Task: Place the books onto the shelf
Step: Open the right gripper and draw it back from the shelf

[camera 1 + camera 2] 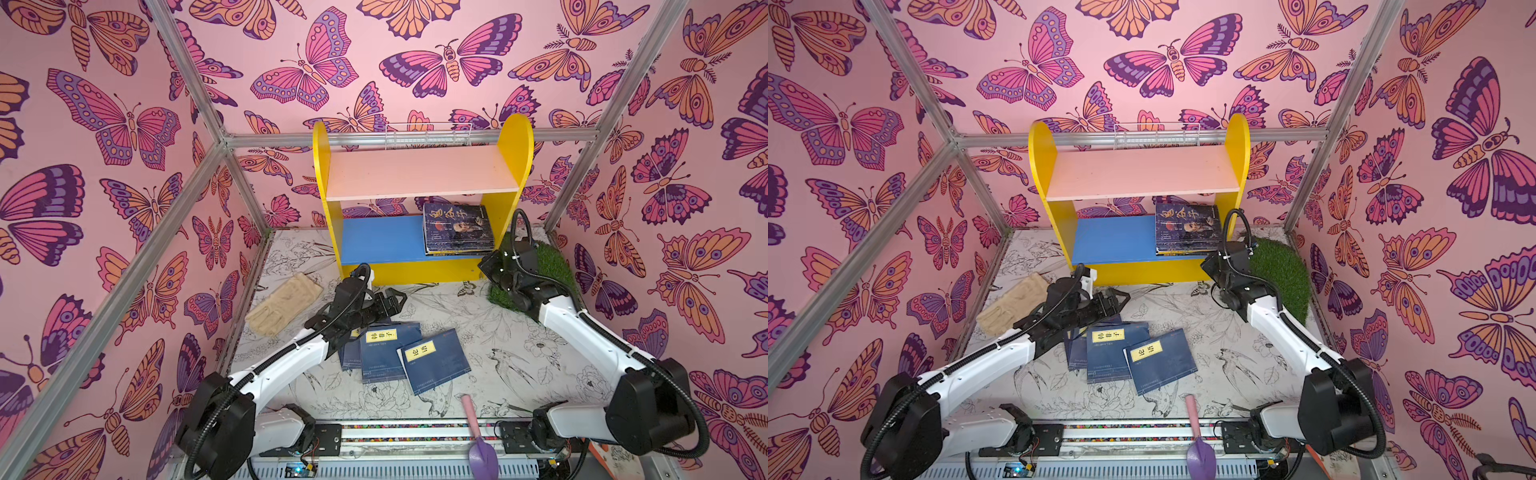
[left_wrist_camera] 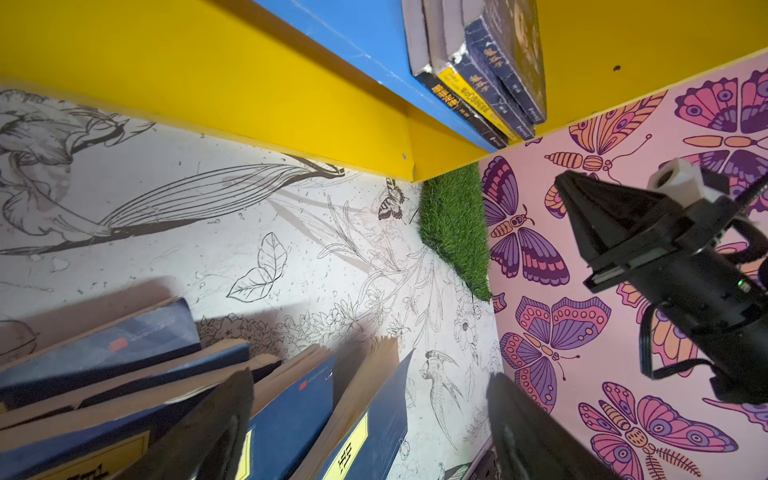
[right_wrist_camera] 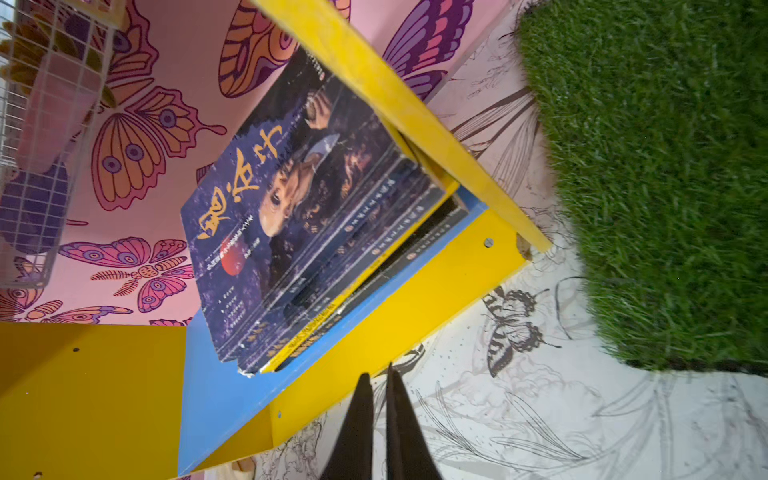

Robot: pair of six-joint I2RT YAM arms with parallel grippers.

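In both top views the shelf [image 1: 517, 141] [image 1: 1239, 141] stands at the upper middle of the frame, against the back wall. Its pink upper board [image 1: 415, 172] is bare. A stack of books [image 1: 457, 230] [image 1: 1187, 228] with a dark portrait cover on top lies flat at the right end of the blue lower board [image 1: 378, 241], against the yellow side.

Several navy books [image 1: 390, 353] [image 1: 1121, 353] with yellow labels lie overlapping on the tabletop [image 1: 478, 332], in the lower middle of the frame.

The left claw [image 1: 390, 301] [image 1: 1113, 301] hangs over the upper edge of that pile with its jaws wide apart. In the left wrist view one of its fingers [image 2: 216, 424] crosses in front of the book covers; whether it touches them cannot be told.

The right claw [image 1: 484, 262] [image 1: 1206, 262] sits just in front of the shelf's lower right corner. In the right wrist view its jaws are almost together, with only a thin gap, and hold nothing [image 3: 378, 374].

A beige glove [image 1: 286, 303] lies left of the pile. A grass mat [image 1: 552, 262] lies at the right, partly under the right arm. A trowel [image 1: 478, 440] rests at the bottom edge. A wire basket [image 1: 428, 135] shows behind the shelf top.
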